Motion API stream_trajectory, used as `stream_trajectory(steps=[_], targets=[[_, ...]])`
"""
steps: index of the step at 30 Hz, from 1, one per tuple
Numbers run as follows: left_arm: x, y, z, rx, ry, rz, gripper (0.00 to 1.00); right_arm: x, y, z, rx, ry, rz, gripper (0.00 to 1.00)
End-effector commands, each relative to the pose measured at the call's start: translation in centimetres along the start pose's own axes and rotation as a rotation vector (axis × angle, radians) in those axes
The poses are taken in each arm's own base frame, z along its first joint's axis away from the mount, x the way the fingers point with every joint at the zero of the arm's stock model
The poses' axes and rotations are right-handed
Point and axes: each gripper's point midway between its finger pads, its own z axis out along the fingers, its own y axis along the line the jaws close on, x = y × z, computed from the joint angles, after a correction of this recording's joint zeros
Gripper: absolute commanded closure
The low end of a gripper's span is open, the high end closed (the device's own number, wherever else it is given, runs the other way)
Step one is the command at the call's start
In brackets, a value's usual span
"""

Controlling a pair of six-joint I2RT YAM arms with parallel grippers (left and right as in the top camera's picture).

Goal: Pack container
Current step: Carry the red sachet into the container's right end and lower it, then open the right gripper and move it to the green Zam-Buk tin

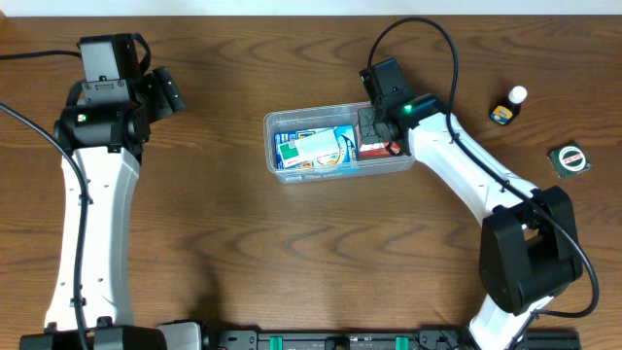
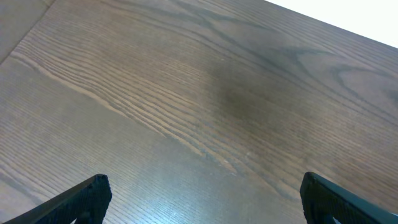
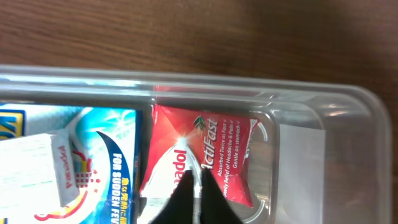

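The clear plastic container (image 1: 282, 170) sits at the table's middle. It holds a blue medicine box (image 1: 316, 148) with a white slip on it and, at its right end, a red Panadol box (image 1: 377, 150). In the right wrist view the container's rim (image 3: 311, 93) frames the red box (image 3: 217, 149) and the blue box (image 3: 99, 162). My right gripper (image 3: 198, 186) is above the container. Its fingers are shut on nothing above the red box, which looks creased; it also shows in the overhead view (image 1: 374, 131). My left gripper (image 1: 165, 92) is open over bare wood at the far left (image 2: 205, 193).
A small bottle with a white cap (image 1: 508, 107) and a green tape measure (image 1: 569, 159) lie on the table to the right of the container. The wooden table (image 1: 292, 253) extends around the container.
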Motion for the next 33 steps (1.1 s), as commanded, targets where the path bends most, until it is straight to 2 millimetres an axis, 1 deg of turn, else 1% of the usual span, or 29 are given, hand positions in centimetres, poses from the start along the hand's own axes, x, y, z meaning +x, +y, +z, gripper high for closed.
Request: stream_trajectory(steps=[1,8,12,16,18,20,23,26,28,30,33], targets=[[-0.1,0.3,0.0,-0.017,-0.004,-0.015,0.02,-0.4,0.0,-0.5,0.004,-0.009,0.001,0.99],[-0.1,0.3,0.0,-0.017,-0.004,-0.015,0.02,0.5,-0.1,1.6,0.017,0.029,-0.002,0.99],[-0.1,0.3,0.0,-0.017,-0.004,-0.015,0.02,1.5,-0.7,3.6,0.052,0.066,0.023,0.99],[-0.1,0.3,0.0,-0.017,-0.004,-0.015,0.02,3.0,-1.3,5.8,0.073,0.125,0.038,0.99],[-0.1,0.3,0.0,-0.017,-0.004,-0.015,0.02,3.4,-1.3,6.3,0.077,0.139,0.036,0.99],[-0.1,0.3,0.0,-0.017,-0.004,-0.015,0.02,3.4,-1.4,6.3,0.077,0.137,0.037,0.99],[-0.1,0.3,0.0,-0.017,-0.004,-0.015,0.02,2.3,-1.2,5.5,0.069,0.111,0.04,0.98],[-0.1,0.4,0.0,-0.017,-0.005,-0.015,0.02,0.4,-1.0,3.5,0.055,0.064,0.042,0.95],[-0.1,0.3,0.0,-0.017,-0.004,-0.015,0.02,-1.2,-1.1,1.8,0.046,0.024,0.052,0.93],[-0.1,0.3,0.0,-0.017,-0.004,-0.015,0.02,-2.9,-1.4,-0.5,0.037,-0.02,0.067,0.93],[-0.1,0.3,0.0,-0.017,-0.004,-0.015,0.02,-4.6,-2.7,-3.9,0.036,-0.066,0.097,0.92]])
